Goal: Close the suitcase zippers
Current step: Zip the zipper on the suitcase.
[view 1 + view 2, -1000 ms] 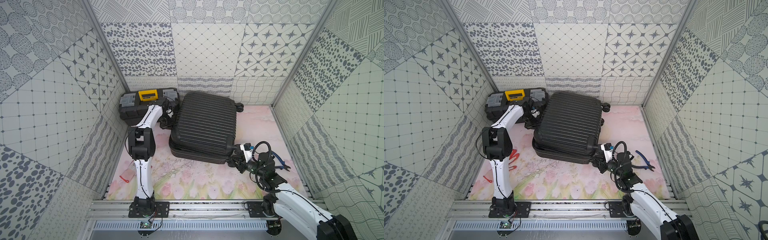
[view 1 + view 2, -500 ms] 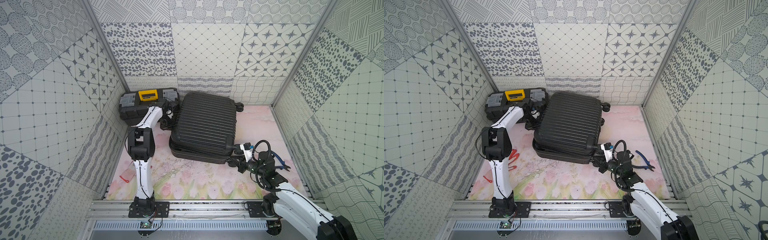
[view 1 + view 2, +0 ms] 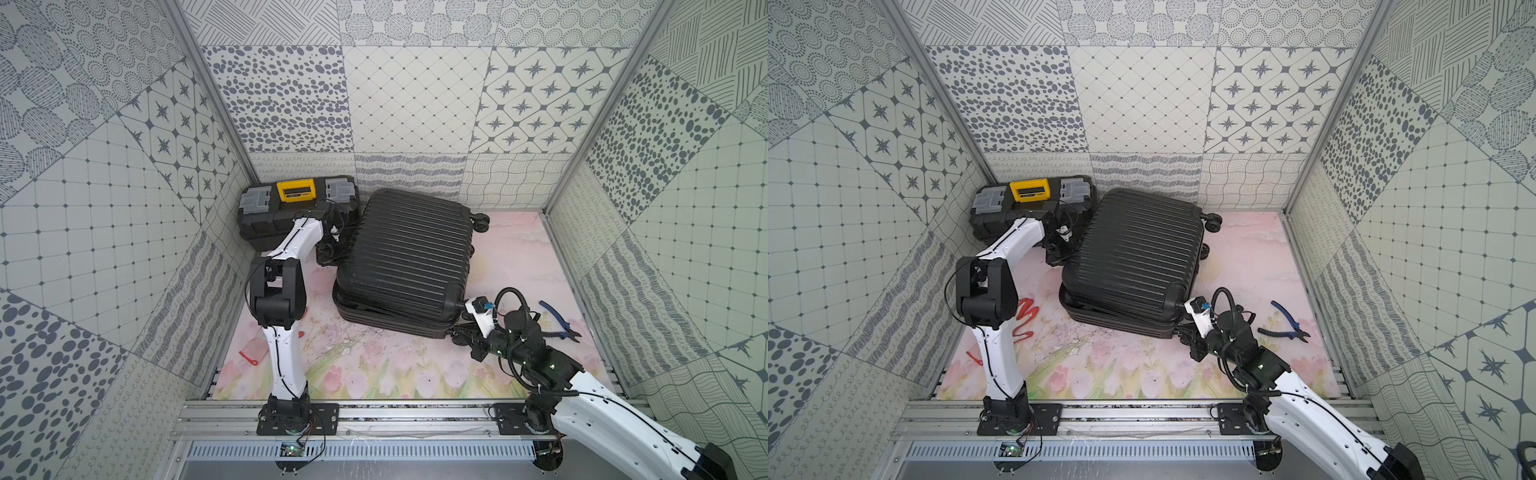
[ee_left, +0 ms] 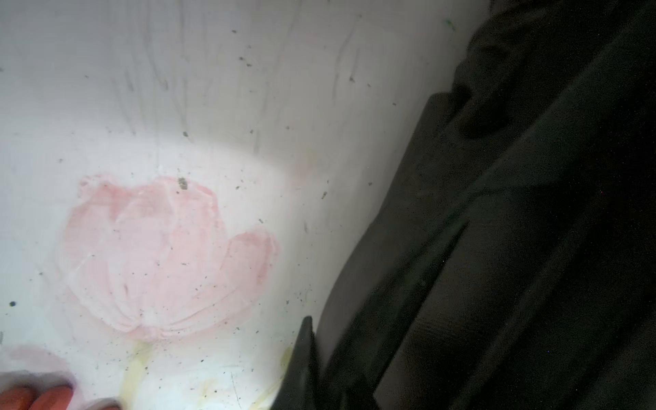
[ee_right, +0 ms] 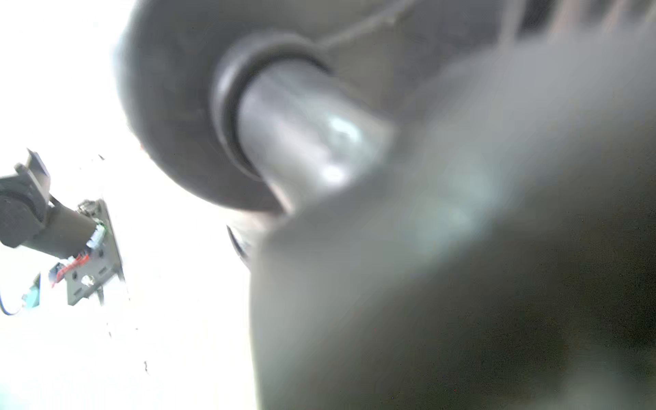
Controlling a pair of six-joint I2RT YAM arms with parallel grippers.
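The black ribbed suitcase [image 3: 407, 257] [image 3: 1133, 257] lies flat on the floral mat, its two shell halves gaping slightly at the near left corner. The zippers' track [image 3: 390, 318] runs along the near seam; I cannot make out any pulls. My left gripper [image 3: 331, 249] [image 3: 1059, 248] is pressed against the suitcase's far left side, shut; a dark fingertip [image 4: 304, 340] shows beside the black shell [image 4: 532, 248]. My right gripper [image 3: 462, 336] [image 3: 1188, 336] sits shut at the near right corner by a wheel [image 5: 170, 117]. Blur hides its jaws in the right wrist view.
A black toolbox [image 3: 297, 208] with a yellow handle stands in the far left corner, right behind the left arm. Blue-handled pliers [image 3: 559, 320] lie on the mat to the right of the right arm. A red cord [image 3: 1022, 318] lies near the left arm's base. Patterned walls enclose three sides.
The right gripper has closed fully at the suitcase's near right corner. The right arm and the suitcase's near side have shifted a little toward the front; the left arm has barely shifted.
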